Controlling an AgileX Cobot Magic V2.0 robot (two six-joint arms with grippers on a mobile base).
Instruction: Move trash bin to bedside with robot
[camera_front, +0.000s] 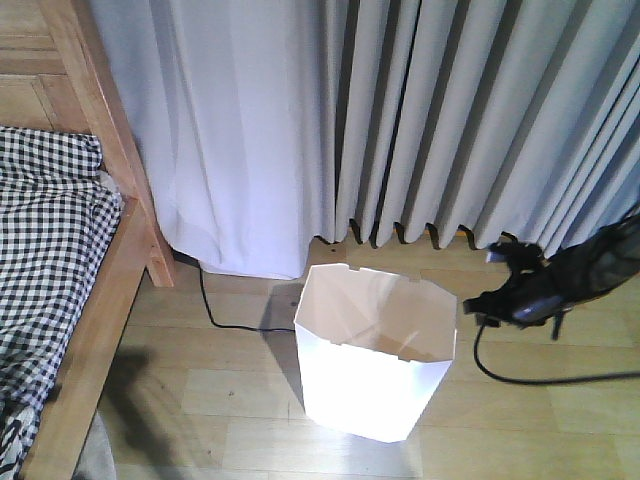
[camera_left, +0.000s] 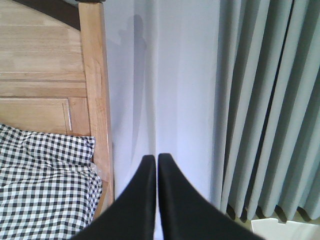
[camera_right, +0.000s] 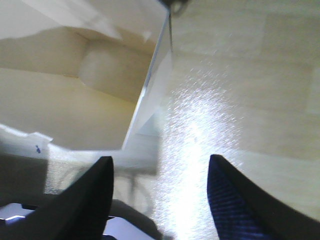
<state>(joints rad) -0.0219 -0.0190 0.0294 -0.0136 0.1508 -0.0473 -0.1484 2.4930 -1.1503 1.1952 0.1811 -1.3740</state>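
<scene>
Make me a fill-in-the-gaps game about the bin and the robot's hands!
1. The bin stands on the ______ floor.
2. The bedding has a black-and-white ______ pattern.
3. The left end effector is ______.
4. The right end effector is ______, and the bin's rim is not between its fingers.

Missing words: wooden; checked; shut; open

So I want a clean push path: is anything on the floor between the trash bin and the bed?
Only a thin black cable crosses the floor between the trash bin and the bed frame; nothing else visible blocks the way.
</scene>
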